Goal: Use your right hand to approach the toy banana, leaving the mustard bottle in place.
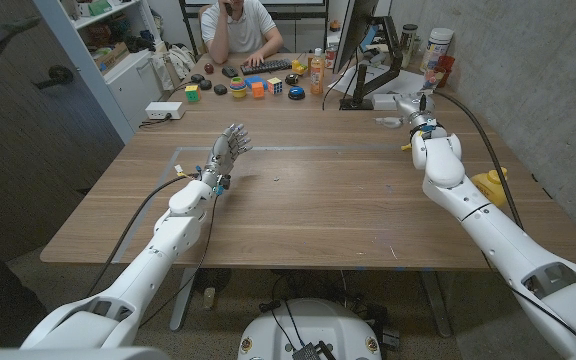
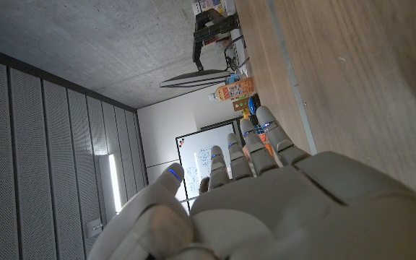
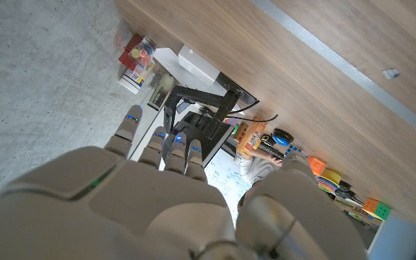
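The right hand [image 1: 408, 108] is hovering just beside the black monitor stand [image 1: 363, 95] at the table's [image 1: 318, 200] far side. In the right wrist view, this hand [image 3: 157, 195] is reaching toward the stand [image 3: 193, 101] with its fingers extended and nothing between them. A yellow object [image 1: 490, 184] is lying well away from the stand, at the table's right edge. The right forearm and a dark cable are partly hiding it, so I cannot tell whether it is the banana or the mustard bottle. The left hand [image 1: 226, 150] is standing far from the stand with its fingers spread and holding nothing, and it [image 2: 266, 195] is also showing in the left wrist view.
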`<action>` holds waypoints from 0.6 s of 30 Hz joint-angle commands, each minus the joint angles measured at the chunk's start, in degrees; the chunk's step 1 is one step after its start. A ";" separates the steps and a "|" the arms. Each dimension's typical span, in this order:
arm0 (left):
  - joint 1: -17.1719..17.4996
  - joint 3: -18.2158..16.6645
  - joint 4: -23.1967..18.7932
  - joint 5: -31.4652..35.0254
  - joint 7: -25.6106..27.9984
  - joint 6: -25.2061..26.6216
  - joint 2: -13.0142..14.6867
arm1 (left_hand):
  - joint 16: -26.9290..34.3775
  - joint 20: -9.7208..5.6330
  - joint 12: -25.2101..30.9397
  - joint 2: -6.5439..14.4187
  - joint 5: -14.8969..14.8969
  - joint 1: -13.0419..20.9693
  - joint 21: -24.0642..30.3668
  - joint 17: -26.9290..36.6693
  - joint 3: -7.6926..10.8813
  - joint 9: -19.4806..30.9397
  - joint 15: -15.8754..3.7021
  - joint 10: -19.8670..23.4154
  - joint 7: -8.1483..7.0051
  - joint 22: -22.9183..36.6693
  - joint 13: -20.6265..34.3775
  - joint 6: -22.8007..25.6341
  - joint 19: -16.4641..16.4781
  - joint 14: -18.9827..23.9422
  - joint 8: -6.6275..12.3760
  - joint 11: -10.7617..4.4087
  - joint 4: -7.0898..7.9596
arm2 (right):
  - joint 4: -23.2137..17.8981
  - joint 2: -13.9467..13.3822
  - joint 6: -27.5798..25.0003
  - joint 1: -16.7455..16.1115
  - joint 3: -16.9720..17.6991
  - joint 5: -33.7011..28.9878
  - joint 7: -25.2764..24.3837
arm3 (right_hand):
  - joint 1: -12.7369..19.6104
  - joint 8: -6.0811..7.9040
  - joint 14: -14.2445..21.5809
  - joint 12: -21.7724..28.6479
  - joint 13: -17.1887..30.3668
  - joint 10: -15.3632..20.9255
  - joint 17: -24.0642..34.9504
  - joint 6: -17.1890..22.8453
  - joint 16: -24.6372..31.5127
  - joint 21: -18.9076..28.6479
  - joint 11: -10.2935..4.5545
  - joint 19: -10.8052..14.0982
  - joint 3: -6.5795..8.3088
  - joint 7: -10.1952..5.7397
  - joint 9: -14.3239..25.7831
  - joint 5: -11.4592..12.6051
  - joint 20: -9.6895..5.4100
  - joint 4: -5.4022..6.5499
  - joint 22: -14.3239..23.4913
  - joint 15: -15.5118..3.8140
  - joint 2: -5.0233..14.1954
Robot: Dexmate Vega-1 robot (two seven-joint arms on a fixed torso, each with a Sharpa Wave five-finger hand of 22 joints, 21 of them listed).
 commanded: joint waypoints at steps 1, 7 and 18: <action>-0.73 0.46 0.81 0.19 -0.27 -0.45 -0.43 | 0.28 0.03 0.31 1.12 0.23 0.03 0.31 0.27 0.41 0.15 0.18 0.48 -0.44 0.26 0.27 0.16 0.42 0.42 0.31 -0.07 0.02 | 0.31 -1.03 -1.86 0.97 0.90 -3.95 6.34 | 0.73 -0.35 -0.05 -0.31 0.23 -1.02 0.32 -0.80 0.11 -0.31 0.86 1.05 -0.53 0.77 0.14 0.64 0.04 -0.22 0.15 0.10 -0.49; -0.45 0.42 0.22 0.27 0.09 -0.35 -0.25 | 0.28 0.03 0.31 1.12 0.23 0.03 0.31 0.27 0.41 0.15 0.18 0.48 -0.44 0.26 0.27 0.16 0.42 0.42 0.31 -0.07 0.02 | 2.64 -0.34 -1.90 1.97 0.53 -3.89 8.31 | 1.31 -0.30 0.12 -0.49 0.26 -1.69 0.31 -1.08 0.18 -0.28 1.57 2.36 -0.79 0.90 0.16 0.89 -0.08 -0.49 0.20 0.15 -0.50; 0.10 0.37 -1.38 0.50 0.88 0.52 0.42 | 0.28 0.03 0.31 1.12 0.23 0.03 0.31 0.27 0.41 0.15 0.18 0.48 -0.44 0.26 0.27 0.16 0.42 0.42 0.31 -0.07 0.02 | 10.79 1.17 -3.20 5.28 -1.44 -3.60 9.39 | 1.05 -0.11 0.05 -0.30 0.29 -1.41 0.34 -0.72 0.15 -0.49 1.34 3.14 -1.37 0.70 0.20 1.02 0.05 -0.38 0.18 -0.02 -0.69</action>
